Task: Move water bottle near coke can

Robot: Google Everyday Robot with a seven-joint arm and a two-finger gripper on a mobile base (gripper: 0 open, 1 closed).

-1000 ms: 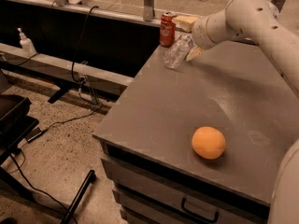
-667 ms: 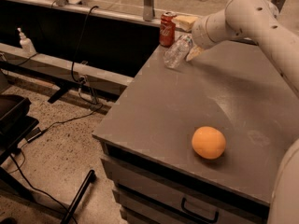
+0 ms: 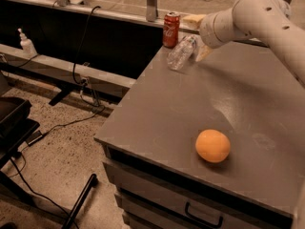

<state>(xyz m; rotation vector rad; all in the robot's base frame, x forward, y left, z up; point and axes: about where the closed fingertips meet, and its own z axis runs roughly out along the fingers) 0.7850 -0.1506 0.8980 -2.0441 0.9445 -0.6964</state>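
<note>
1. Camera view: grey cabinet top [image 3: 190,109] fills the right and centre of pic. Speckled floor on the left, w/ black cables [image 3: 71,123] trailing over it.
2. Coke can [image 3: 171,30] stands upright at the far left corner of the top, red w/ white script and a silver lid.
3. Water bottle [image 3: 180,54] is just beside the can, on its right and a bit nearer the camera. It's clear, ribbed and tilted: one end up-right toward the gripper, the other down-left by the top's left edge. Lower end looks to be on the surface. Can't tell if bottle & can touch.
4. Gripper [image 3: 191,39] is at the far left part of the top, at the bottle's upper end, right of the can. Its two tan fingers [image 3: 193,19] are spread apart, one above the bottle end and one below-right of it. The gap looks wider than the bottle. Can't tell whether either pad touches the plastic.
5. White arm [image 3: 257,13] comes in from the upper right corner and reaches left to the gripper.
6. Orange [image 3: 212,146] sits alone near the front of the top, well apart from can, bottle & gripper.
7. Drawer fronts below the near edge, one w/ a dark handle [image 3: 204,218].
8. White pump bottle [image 3: 26,43] stands on a low ledge at far left, against a dark wall.
</note>
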